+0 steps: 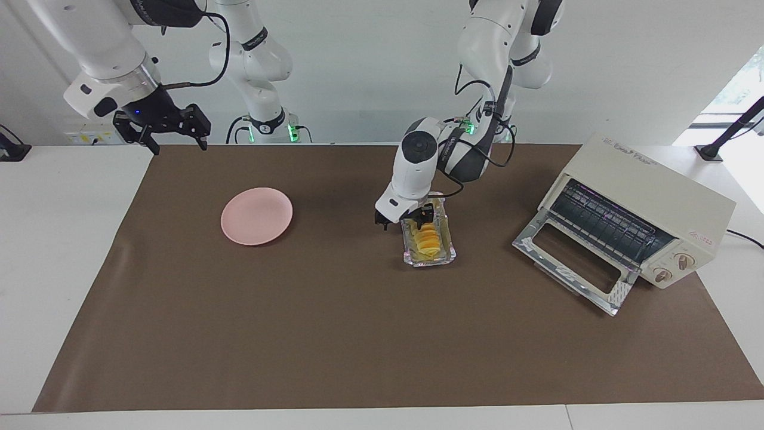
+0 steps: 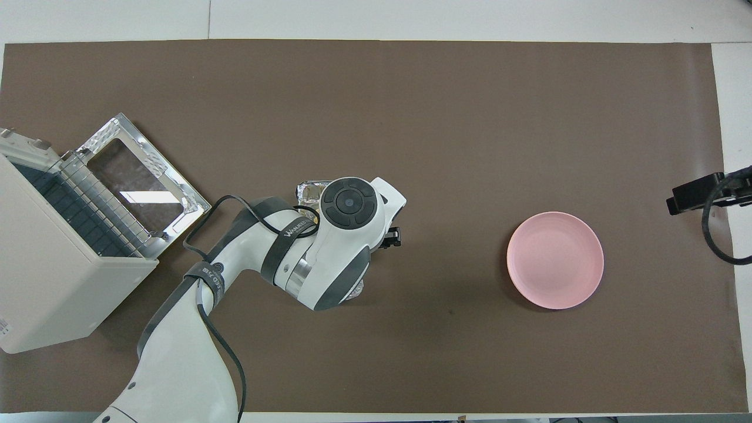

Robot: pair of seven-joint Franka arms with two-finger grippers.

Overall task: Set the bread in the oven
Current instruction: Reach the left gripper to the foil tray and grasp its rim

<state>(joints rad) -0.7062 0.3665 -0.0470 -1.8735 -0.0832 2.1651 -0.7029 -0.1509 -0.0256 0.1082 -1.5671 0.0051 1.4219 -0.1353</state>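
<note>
The bread (image 1: 427, 241), a golden ridged loaf, lies in a crinkled foil tray (image 1: 449, 252) at the middle of the brown mat. My left gripper (image 1: 404, 223) is low at the tray's end nearer the robots, open. One finger (image 1: 425, 218) is over the bread and the other (image 1: 382, 224) is outside the tray wall toward the right arm's end. In the overhead view the left wrist hides the bread; only tray corners (image 2: 308, 189) show. The cream oven (image 1: 650, 197) stands at the left arm's end, door (image 1: 570, 266) dropped open. My right gripper (image 1: 162, 130) waits, open, above the mat's edge at the right arm's end.
A round pink plate (image 1: 256, 215) lies on the mat toward the right arm's end; it also shows in the overhead view (image 2: 555, 259). The oven (image 2: 53, 252) and its open door (image 2: 141, 176) take up the left arm's end. The brown mat (image 1: 334, 334) covers the table.
</note>
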